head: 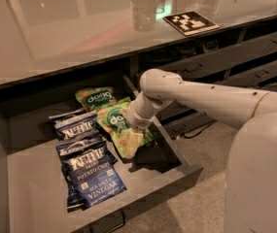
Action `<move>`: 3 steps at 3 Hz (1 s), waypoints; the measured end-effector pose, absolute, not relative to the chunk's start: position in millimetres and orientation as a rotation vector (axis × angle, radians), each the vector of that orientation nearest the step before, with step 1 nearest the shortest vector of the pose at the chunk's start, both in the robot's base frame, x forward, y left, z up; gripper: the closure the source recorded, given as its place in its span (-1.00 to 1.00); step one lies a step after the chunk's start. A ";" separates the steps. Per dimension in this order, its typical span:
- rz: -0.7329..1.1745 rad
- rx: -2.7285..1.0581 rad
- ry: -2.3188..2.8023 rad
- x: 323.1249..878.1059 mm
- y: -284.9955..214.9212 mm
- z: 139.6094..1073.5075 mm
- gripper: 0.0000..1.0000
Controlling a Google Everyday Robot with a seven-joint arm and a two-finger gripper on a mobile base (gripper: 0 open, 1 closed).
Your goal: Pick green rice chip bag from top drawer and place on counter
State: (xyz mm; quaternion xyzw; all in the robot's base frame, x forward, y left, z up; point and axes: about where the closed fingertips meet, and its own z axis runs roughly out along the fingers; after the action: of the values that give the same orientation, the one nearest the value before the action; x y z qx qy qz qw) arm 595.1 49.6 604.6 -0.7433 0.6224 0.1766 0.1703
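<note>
Trouble can come from a weak hold. The gripper (131,126) is down in the top drawer (169,176), right on the green rice chip bag (126,144). The arm hides it, so it cannot be told if it is apart or squeezed on the bag. The bag lies in the drawer, near the right wall, and it looks thin and slippery. If the gripper pinches only a small bit, the bag may slide out on the way up and fall back in. The other green bag (95,98) sits very close behind it, and a blue Kettle bag (75,125) lies just beside it. One of them could get caught and dragged along. The edge of the table (79,38) is close above the arm, so a fast lift may bump the arm or the bag against it and knock the bag loose.
</note>
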 end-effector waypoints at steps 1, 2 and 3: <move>0.496 -2.115 1.775 595.1 48.8 604.7 -1.00; 0.485 -2.123 1.785 594.3 47.4 601.4 -0.63; 0.485 -2.123 1.785 594.3 47.4 601.4 -0.15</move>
State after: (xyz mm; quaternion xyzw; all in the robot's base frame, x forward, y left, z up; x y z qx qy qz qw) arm 594.3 47.4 601.4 -0.7440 0.6256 0.1699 0.1621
